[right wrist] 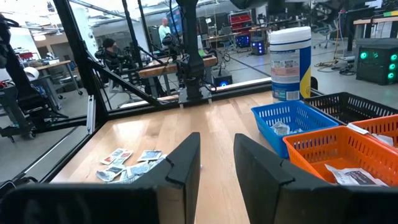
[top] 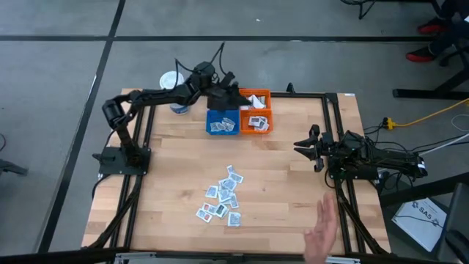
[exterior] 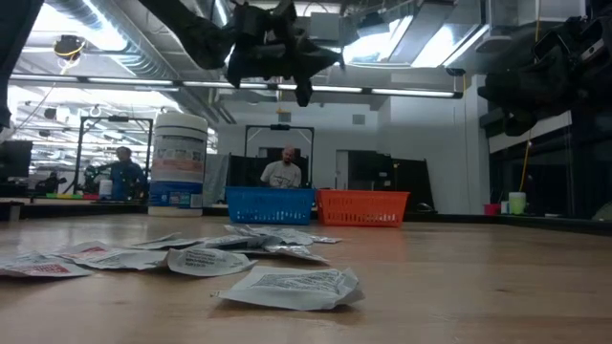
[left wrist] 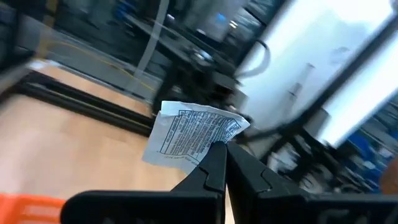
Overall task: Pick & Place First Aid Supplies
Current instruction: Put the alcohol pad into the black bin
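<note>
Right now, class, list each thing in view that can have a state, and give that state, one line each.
left gripper: shut on a sachet, raised above the bins
sachet: held, off the table
right gripper: open, empty, waiting at the table's right edge
blue bin: holds a few sachets
orange bin: holds several sachets
black bin: contents cannot be told
loose sachets: lying flat on the table
white tub: upright, lid on

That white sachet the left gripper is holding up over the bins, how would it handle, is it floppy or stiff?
Probably light and limp: the sachet looks thin and crinkled, and the left gripper pinches only one edge. It holds its shape beyond the fingertips, so perhaps slightly stiff, like foil-paper. Being flat, it should not roll.
</note>
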Controlling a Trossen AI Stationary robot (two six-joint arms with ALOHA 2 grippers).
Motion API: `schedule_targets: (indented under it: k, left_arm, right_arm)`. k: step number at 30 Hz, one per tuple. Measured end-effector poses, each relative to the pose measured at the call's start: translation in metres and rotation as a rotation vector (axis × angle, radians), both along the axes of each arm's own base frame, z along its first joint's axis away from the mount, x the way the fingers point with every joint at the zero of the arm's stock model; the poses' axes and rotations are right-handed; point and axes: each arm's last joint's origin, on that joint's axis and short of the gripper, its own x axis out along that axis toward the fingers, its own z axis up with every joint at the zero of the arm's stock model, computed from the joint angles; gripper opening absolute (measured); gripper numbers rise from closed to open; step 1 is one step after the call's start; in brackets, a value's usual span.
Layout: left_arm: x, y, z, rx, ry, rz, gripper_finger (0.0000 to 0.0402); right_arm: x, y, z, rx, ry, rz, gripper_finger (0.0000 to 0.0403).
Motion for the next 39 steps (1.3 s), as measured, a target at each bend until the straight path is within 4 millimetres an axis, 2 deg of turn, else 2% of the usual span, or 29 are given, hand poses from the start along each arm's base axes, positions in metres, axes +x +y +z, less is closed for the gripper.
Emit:
schedule_targets:
  k: [8,12,19,26,35,39]
  left_arm:
    - [-0.02,0.031,-0.01,-0.032,0.091,0.177,0.0001]
    - [-0.033,0.044,-0.024,-0.05,0.223,0.261,0.0001]
    - [-0.066,0.063,-0.051,0.02,0.479,0.335,0.0002]
    - [-0.091,0.07,-0.068,0.123,0.716,0.405,0.0002]
    - [-0.112,0.084,-0.069,0.124,0.725,0.423,0.0004]
    - [-0.112,0.085,-0.067,0.123,0.67,0.376,0.0005]
  right_arm:
    - [0.0,0.0,0.0,0.0,0.0,0.0,0.01]
    - [0.0,0.0,0.0,0.0,0.0,0.0,0.01]
    - [0.0,0.0,0.0,0.0,0.0,0.0,0.01]
    - [0.0,0.0,0.0,0.0,0.001,0.0,0.01]
    - [0.0,0.0,0.0,0.0,0.0,0.0,0.01]
    - [0.0,0.0,0.0,0.0,0.0,0.0,0.01]
